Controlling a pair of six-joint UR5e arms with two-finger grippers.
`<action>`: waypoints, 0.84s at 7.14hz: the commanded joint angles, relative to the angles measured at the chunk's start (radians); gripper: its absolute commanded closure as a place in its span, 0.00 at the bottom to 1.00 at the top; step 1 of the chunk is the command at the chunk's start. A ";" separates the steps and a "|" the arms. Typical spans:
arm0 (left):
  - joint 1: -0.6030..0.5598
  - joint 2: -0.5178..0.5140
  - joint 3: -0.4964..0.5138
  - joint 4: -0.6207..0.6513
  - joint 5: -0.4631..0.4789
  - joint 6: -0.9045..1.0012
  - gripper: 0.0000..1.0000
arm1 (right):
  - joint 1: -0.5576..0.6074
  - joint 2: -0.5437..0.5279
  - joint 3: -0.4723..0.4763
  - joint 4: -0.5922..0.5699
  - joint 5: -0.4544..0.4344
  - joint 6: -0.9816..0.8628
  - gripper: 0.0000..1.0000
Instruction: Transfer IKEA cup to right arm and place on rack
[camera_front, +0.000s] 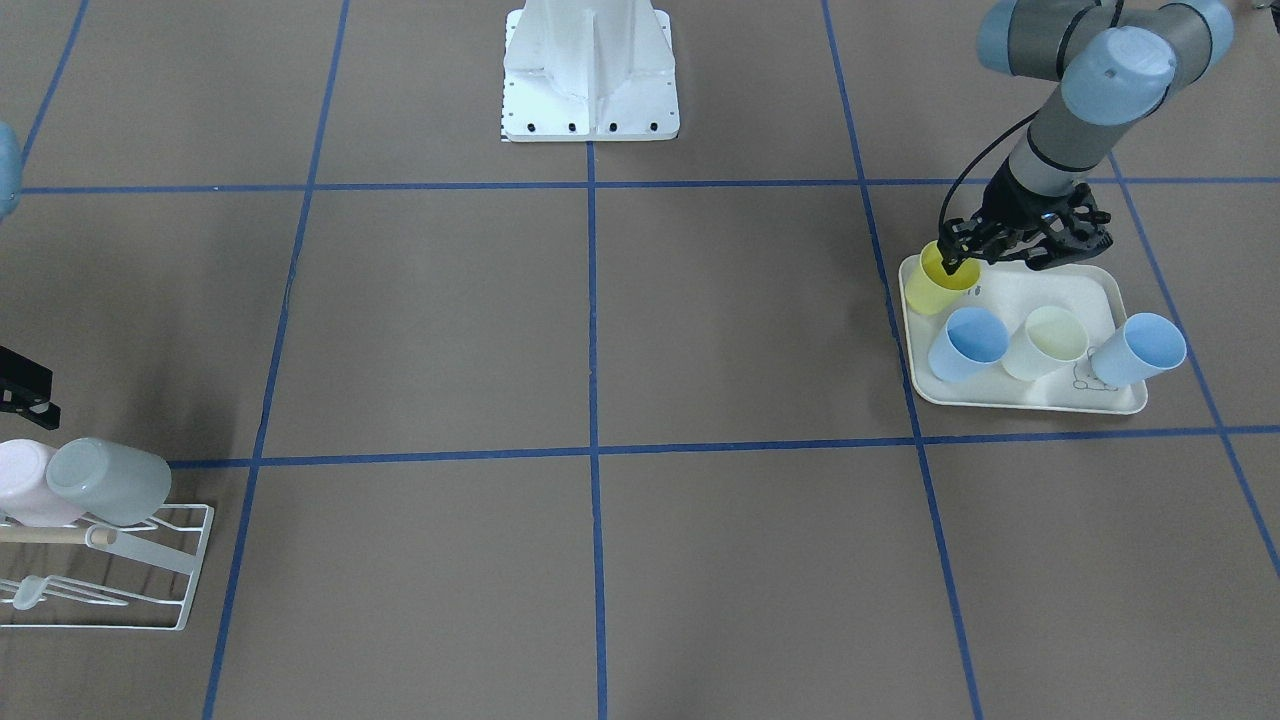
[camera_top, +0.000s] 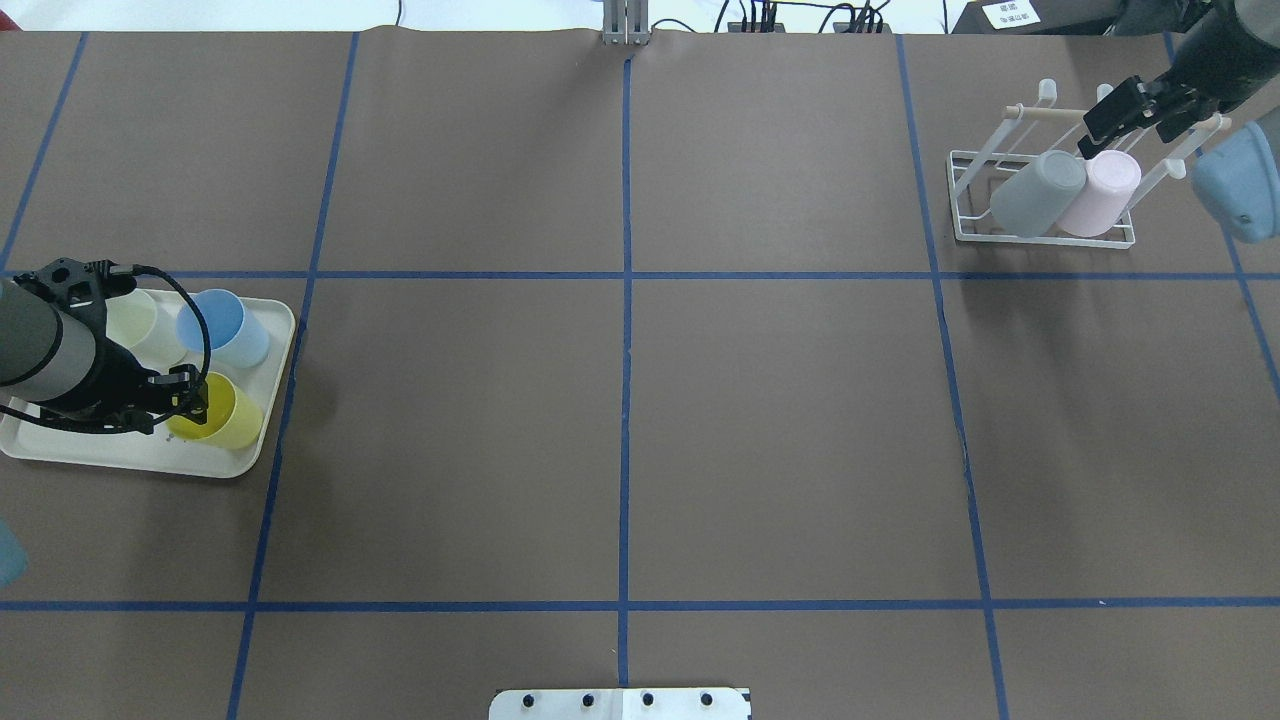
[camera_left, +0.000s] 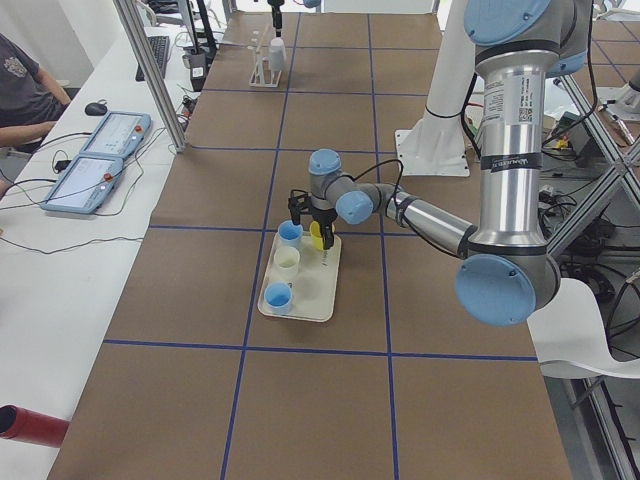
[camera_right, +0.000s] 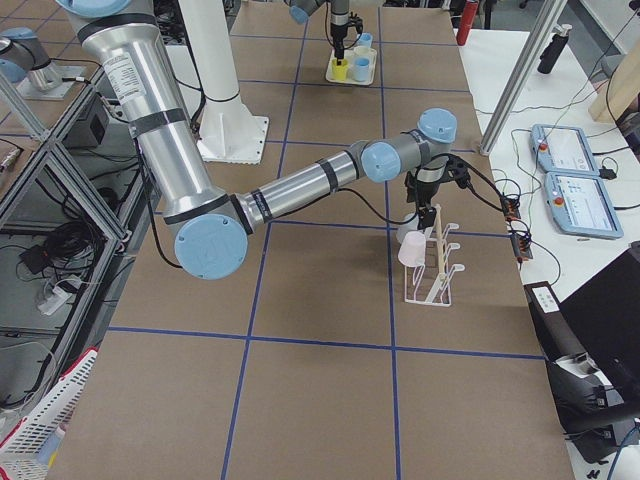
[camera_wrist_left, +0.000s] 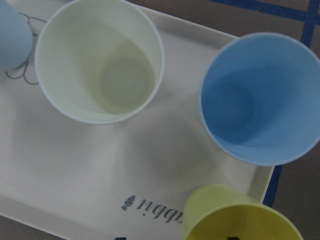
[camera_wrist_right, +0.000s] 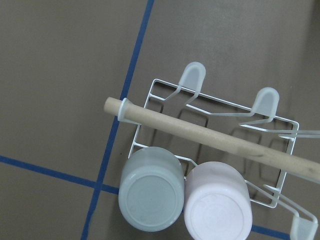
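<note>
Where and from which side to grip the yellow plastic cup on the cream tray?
Pinch the yellow plastic cup by the rim wall from above, one finger inside, one outside: it stands upright, mouth up, a blue plastic cup close beside.

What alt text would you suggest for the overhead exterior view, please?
The left gripper straddles the rim of a yellow cup on a cream tray at left, beside a blue cup and a pale cup. At far right, the right gripper hovers over a white rack holding a grey cup and a pink cup.
</note>
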 joint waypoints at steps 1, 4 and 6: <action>0.001 -0.010 -0.003 0.005 -0.064 0.002 1.00 | -0.004 0.000 0.001 0.004 0.000 0.010 0.01; -0.096 0.018 -0.139 0.046 -0.131 0.010 1.00 | -0.005 0.002 0.001 0.004 0.000 0.010 0.01; -0.113 -0.043 -0.246 0.150 -0.135 -0.004 1.00 | -0.014 0.005 0.011 0.010 0.002 0.052 0.01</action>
